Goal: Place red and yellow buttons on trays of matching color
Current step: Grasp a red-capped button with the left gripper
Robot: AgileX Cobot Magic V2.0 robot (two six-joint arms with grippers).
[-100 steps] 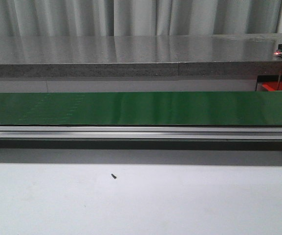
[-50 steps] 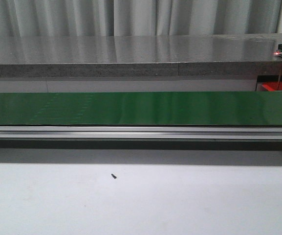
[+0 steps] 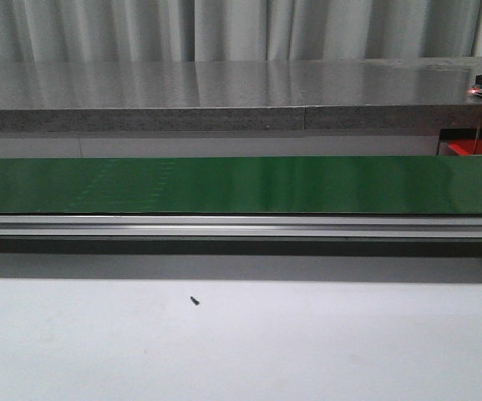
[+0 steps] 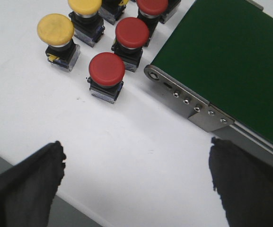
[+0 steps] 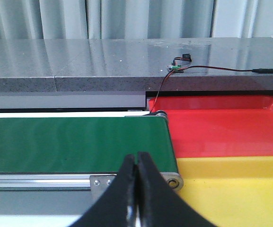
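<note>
The left end effector (image 4: pixel 136 184) hangs with its two dark padded fingers (image 4: pixel 25 189) spread wide and nothing between them, above the white counter (image 4: pixel 127 146) just short of a cluster of push buttons standing on small black-and-clear bases: a red mushroom-capped button (image 4: pixel 107 69) is nearest, a second red button (image 4: pixel 132 32) stands just behind it, a third red one (image 4: pixel 152 5) is cut by the frame edge, and a yellow mushroom-capped button (image 4: pixel 56 29) sits off to one side with another yellow one (image 4: pixel 84 5) beyond it. The long green conveyor belt (image 4: pixel 231 66) ends beside the cluster, its grey metal end bracket (image 4: pixel 186 100) close to the nearest red button. The right end effector (image 5: pixel 137 189) shows its black fingers pressed together, holding nothing, held level in front of the far end of the belt, where the red plastic tray (image 5: pixel 221 130) and the yellow plastic tray (image 5: pixel 235 179) lie side by side and touching. The main risk is crowding: the buttons stand so near each other that wide fingers descending on one could nudge or tip a neighbour, or clip the belt bracket. The domed caps look smooth, so a grip on the cap rather than the base might slip. At the other end, the trays share a border, so a button released near that seam could land in the wrong colour
</note>
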